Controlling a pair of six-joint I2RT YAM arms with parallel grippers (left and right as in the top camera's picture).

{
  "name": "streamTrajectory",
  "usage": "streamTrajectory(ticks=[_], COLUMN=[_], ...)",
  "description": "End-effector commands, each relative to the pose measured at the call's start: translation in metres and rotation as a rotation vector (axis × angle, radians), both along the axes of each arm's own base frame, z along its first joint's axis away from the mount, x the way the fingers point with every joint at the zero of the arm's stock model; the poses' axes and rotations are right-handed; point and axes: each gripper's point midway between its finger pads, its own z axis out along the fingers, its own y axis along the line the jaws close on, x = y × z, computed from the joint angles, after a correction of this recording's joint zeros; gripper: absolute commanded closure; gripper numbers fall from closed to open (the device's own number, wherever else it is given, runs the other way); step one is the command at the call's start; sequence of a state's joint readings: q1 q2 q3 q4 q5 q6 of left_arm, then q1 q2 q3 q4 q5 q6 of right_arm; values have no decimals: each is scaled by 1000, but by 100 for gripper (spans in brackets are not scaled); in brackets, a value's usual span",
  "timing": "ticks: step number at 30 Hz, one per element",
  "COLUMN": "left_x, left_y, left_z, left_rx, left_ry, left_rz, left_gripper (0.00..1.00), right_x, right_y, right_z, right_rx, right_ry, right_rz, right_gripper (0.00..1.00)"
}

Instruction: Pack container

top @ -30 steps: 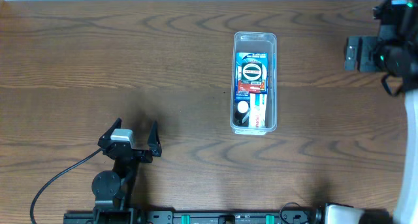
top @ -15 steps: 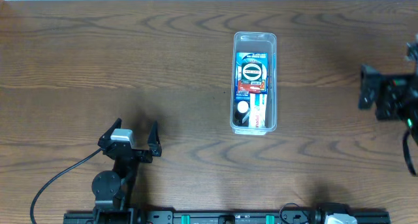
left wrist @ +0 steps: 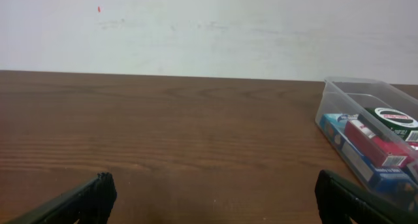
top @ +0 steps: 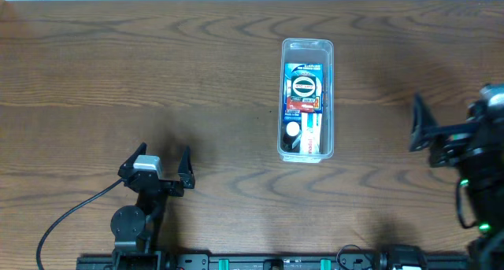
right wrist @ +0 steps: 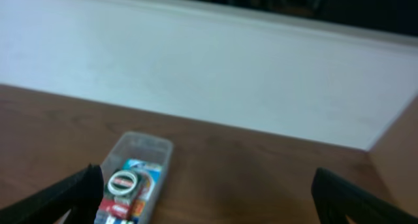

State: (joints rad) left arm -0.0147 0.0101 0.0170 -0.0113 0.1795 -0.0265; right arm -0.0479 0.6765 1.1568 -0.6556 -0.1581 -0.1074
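The clear plastic container [top: 307,99] stands on the wooden table right of centre, holding a blue packet, a round black-and-white tin, a red packet and a white-and-red packet. It also shows at the right edge of the left wrist view [left wrist: 372,136] and at the lower left of the blurred right wrist view [right wrist: 134,178]. My left gripper [top: 161,158] is open and empty at the front left, far from the container. My right gripper [top: 419,132] is open and empty at the right edge of the table, away from the container.
A black cable [top: 67,219] runs from the left gripper at the front left. A pale wall [left wrist: 209,28] stands behind the table's far edge. Bare wood lies between the left gripper and the container.
My right arm has swung from the far right corner toward the front along the right edge, and its gripper now faces the back of the table. The left arm and the container have not moved.
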Motion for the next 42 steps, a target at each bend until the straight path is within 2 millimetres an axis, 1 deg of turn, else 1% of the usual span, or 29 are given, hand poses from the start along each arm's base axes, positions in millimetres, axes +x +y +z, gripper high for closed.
streamTrajectory(ticks=[1, 3, 6, 10, 11, 15, 24, 33, 42], left_x=[-1, -1, -1, -1, -1, -1, -1, -1, -1], left_y=[0, 0, 0, 0, 0, 0, 0, 0, 0], left_z=[-15, -15, -15, -15, -15, -15, -15, -15, -15], left_rx=[-5, -5, -5, -5, -5, -5, -5, -5, -5], left_ry=[48, 48, 49, 48, 48, 48, 48, 48, 48], left_rz=[-1, -1, -1, -1, -1, -1, -1, -1, -1], left_gripper=[2, 2, 2, 2, 2, 2, 2, 2, 2], right_x=[-7, -8, -10, -12, -11, -11, -17, -13, -6], right_y=[17, 17, 17, 18, 17, 17, 17, 16, 15], right_z=[-30, -48, -67, -83, -89, -109, -121, -155, -182], right_rx=[19, 42, 55, 61, 59, 57, 47, 49, 52], right_ry=[-30, -77, -145, -225, -241, -264, -407, -386, -354], right_rz=[90, 87, 87, 93, 93, 93, 98, 89, 87], right_gripper=[1, 1, 1, 1, 1, 1, 1, 1, 1])
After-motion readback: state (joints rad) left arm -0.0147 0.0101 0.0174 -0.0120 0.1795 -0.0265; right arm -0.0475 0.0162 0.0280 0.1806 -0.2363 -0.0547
